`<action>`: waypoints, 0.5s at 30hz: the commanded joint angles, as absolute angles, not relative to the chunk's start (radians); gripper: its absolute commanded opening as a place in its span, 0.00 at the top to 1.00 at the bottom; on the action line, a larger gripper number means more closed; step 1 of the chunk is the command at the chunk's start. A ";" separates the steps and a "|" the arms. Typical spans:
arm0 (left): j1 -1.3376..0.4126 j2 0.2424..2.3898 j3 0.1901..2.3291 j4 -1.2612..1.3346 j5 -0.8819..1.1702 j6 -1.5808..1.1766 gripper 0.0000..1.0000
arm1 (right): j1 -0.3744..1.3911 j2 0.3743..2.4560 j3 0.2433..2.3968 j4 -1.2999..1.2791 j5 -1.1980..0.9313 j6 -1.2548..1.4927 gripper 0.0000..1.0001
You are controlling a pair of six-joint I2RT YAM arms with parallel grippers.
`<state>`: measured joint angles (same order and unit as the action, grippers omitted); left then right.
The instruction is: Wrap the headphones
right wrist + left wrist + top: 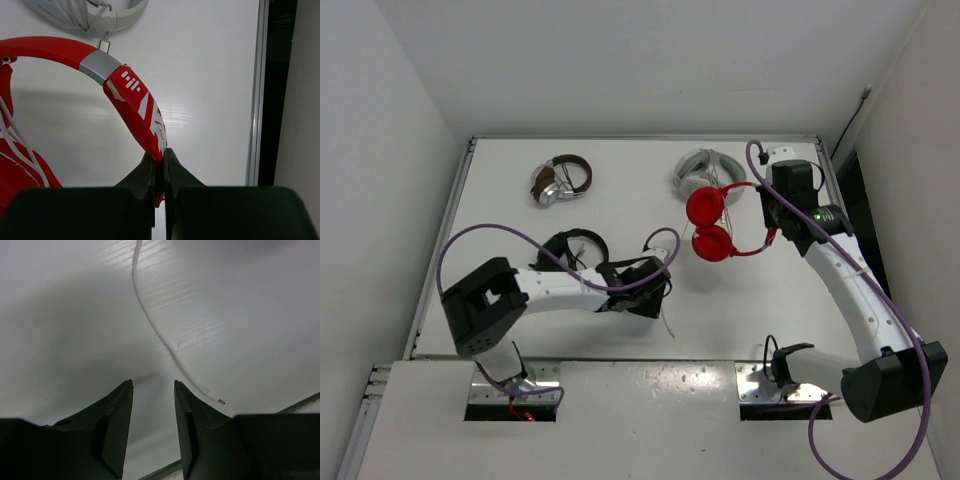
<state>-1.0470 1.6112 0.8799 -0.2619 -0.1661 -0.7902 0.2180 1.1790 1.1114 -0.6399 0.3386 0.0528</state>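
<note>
Over the white table (pixel 620 190), the red headphones (pixel 705 207) are near the back right side, the right gripper (pixel 160 155) pinches their thin band (pixel 132 95) tight, and the left gripper (pixel 152 385) hangs low with its fingers apart and empty, just beside the thin white cable (pixel 150 322).

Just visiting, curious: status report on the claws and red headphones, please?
Right claw shut on red headphones, at headband. Left claw open, low over white cable, not gripping. Grey-white headphones lie close beside.
</note>
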 commanded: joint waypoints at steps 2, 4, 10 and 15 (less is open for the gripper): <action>-1.100 1.693 1.028 -0.291 -0.213 -0.851 0.53 | 0.232 1.170 1.149 -0.572 0.347 0.106 1.00; -1.124 1.715 1.057 -0.291 -0.222 -0.860 0.52 | 0.242 1.170 1.149 -0.572 0.347 0.106 1.00; -1.160 1.770 1.080 -0.301 -0.233 -0.905 0.52 | 0.252 1.151 1.137 -0.563 0.347 0.106 1.00; -1.172 1.770 1.071 -0.351 -0.253 -0.948 0.50 | 0.252 1.150 1.146 -0.563 0.356 0.115 1.00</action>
<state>-1.1522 1.7710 1.0592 -0.3153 -0.2203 -0.9020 0.2478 1.1793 1.1114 -0.6373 0.3420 0.0715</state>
